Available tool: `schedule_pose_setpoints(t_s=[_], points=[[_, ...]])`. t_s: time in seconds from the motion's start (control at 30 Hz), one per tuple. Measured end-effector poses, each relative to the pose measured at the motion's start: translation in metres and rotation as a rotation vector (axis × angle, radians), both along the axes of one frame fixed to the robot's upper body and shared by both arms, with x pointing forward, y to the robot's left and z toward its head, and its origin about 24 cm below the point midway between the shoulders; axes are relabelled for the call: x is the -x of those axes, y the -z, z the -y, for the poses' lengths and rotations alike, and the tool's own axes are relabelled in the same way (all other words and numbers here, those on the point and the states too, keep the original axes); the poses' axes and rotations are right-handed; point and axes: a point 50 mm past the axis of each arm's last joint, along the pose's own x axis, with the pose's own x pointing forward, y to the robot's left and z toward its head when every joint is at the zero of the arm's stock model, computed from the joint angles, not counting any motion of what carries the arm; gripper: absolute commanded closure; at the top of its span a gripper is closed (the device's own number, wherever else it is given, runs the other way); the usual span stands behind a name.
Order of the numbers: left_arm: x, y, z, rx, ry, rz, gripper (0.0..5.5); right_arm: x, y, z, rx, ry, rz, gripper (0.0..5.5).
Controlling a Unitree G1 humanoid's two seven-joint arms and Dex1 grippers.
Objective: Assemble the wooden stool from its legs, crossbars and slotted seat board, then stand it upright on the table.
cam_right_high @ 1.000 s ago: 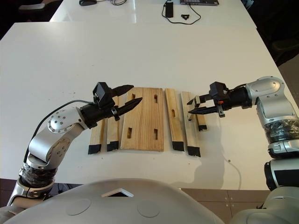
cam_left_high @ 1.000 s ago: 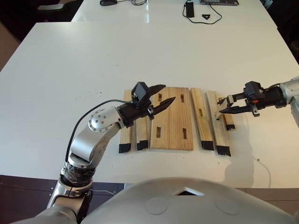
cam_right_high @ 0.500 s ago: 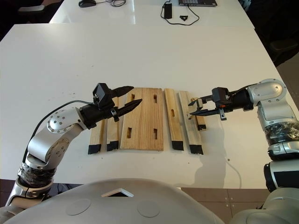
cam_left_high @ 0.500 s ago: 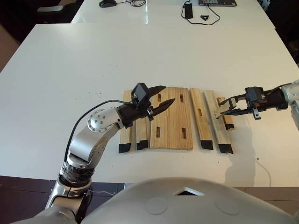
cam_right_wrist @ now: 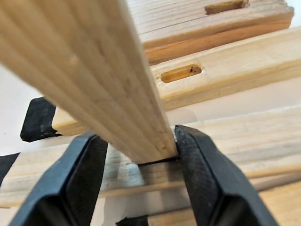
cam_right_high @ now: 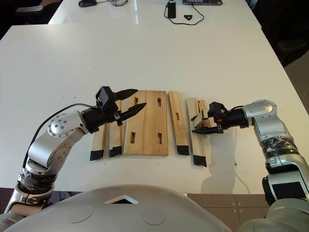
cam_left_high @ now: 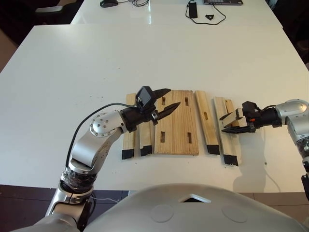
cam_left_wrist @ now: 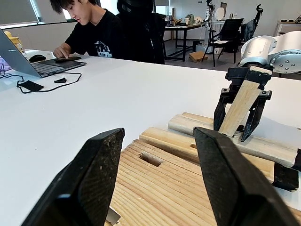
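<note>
The slotted seat board [cam_left_high: 177, 126] lies flat at the table's middle. Two black-tipped legs [cam_left_high: 129, 137] lie left of it and two more [cam_left_high: 206, 123] right of it. My left gripper [cam_left_high: 174, 95] hovers open just over the board's far left corner, nothing between its fingers. My right gripper [cam_left_high: 223, 124] sits low over the rightmost leg [cam_left_high: 227, 145], shut on a short crossbar [cam_left_wrist: 239, 107]. The crossbar [cam_right_wrist: 94, 70] is tilted, one end raised, its lower end near the leg.
The white table [cam_left_high: 96, 63] has wide free room behind and to both sides of the parts. Its front edge runs close below the legs' black tips. A thin cable's shadow lies at the front right. A mouse [cam_left_high: 109, 3] and a black adapter with cables [cam_left_high: 192, 9] rest on the far table.
My right gripper has come down and nearer, from open above the right legs to shut on the short crossbar, tipping it up. The left arm has not moved.
</note>
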Motion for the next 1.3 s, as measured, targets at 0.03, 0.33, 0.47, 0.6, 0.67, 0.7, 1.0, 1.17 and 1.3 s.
schedule_pose_setpoints(t_s=[0.03, 0.33, 0.47, 0.6, 0.67, 0.7, 1.0, 1.17, 1.3], points=[[-0.001, 0.001, 0.000, -0.005, -0.004, -0.001, 2.79, -0.001, -0.003, 0.000, -0.026, 0.022, 0.001, 2.97], [-0.003, 0.002, -0.003, -0.007, -0.025, 0.011, 2.79, -0.011, -0.107, -0.016, -0.384, 0.073, 0.242, 2.97], [-0.003, 0.002, -0.003, -0.005, -0.028, 0.012, 2.79, -0.007, -0.130, -0.031, -0.473, 0.078, 0.296, 2.97], [-0.006, 0.002, -0.005, -0.007, -0.039, 0.011, 2.79, -0.007, -0.142, -0.062, -0.532, 0.071, 0.382, 2.97], [-0.007, 0.002, -0.005, -0.005, -0.040, 0.012, 2.79, -0.010, -0.141, -0.076, -0.554, 0.079, 0.399, 2.97], [-0.007, 0.002, -0.005, -0.003, -0.040, 0.012, 2.79, -0.011, -0.139, -0.080, -0.557, 0.086, 0.404, 2.97], [-0.012, 0.003, -0.008, -0.018, -0.057, 0.027, 2.79, -0.012, -0.071, -0.063, -0.414, 0.149, 0.298, 2.97], [-0.012, 0.002, -0.007, -0.018, -0.048, 0.028, 2.79, -0.016, -0.071, -0.073, -0.536, 0.218, 0.295, 2.97], [-0.011, 0.002, -0.009, -0.019, -0.053, 0.031, 2.79, -0.015, -0.098, -0.065, -0.631, 0.288, 0.296, 2.97]])
